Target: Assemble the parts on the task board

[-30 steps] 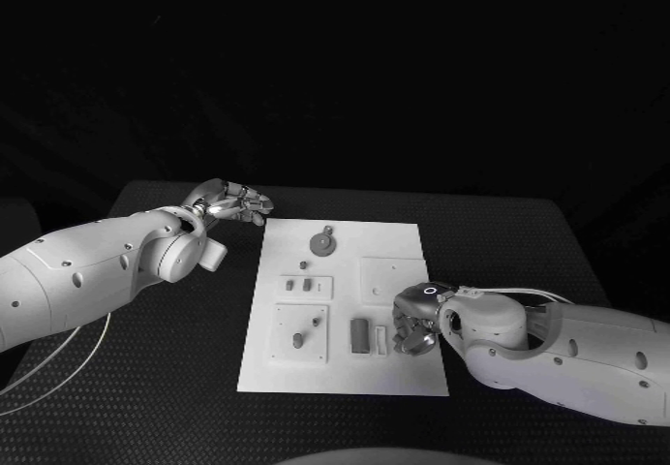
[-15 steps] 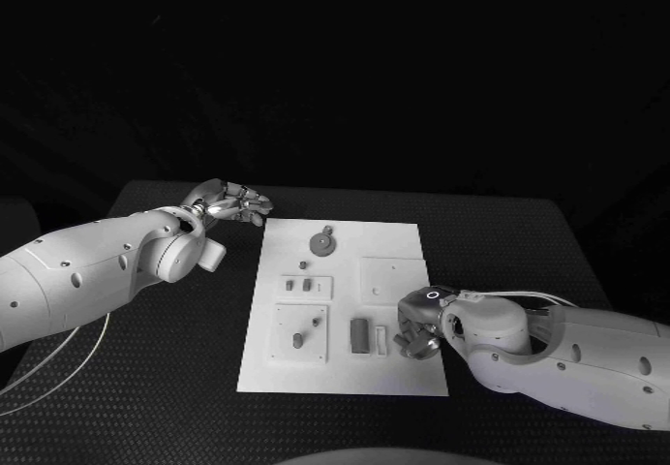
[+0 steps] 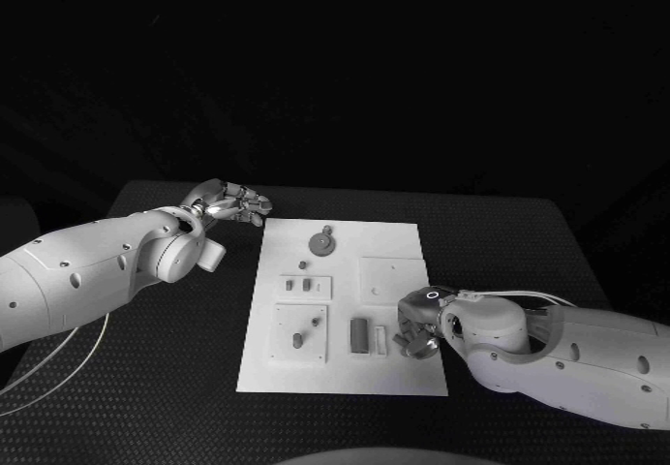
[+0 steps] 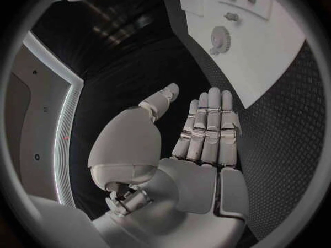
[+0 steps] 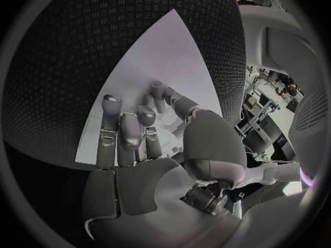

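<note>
Starting at the near end of the task board, found the right hand over the board's near right part, fingers bent down toward the white surface. Could not tell whether anything was pinched there, nor whether the tips touched the board. Noted a dark rectangular part lying on the board just left of that hand, with a slim pale bar between the two. Logged a square inset on the board's near left part, carrying an oval piece and a smaller one. Recorded, at mid-board, a small plate holding two short pieces on the left and a blank square plate on the right. Observed a small peg just beyond, then a round part with a stub near the board's far end. Found the left hand off the board beside its far left corner, above the table, released, fingers straight and side by side, thumb apart, nothing in it.
</note>
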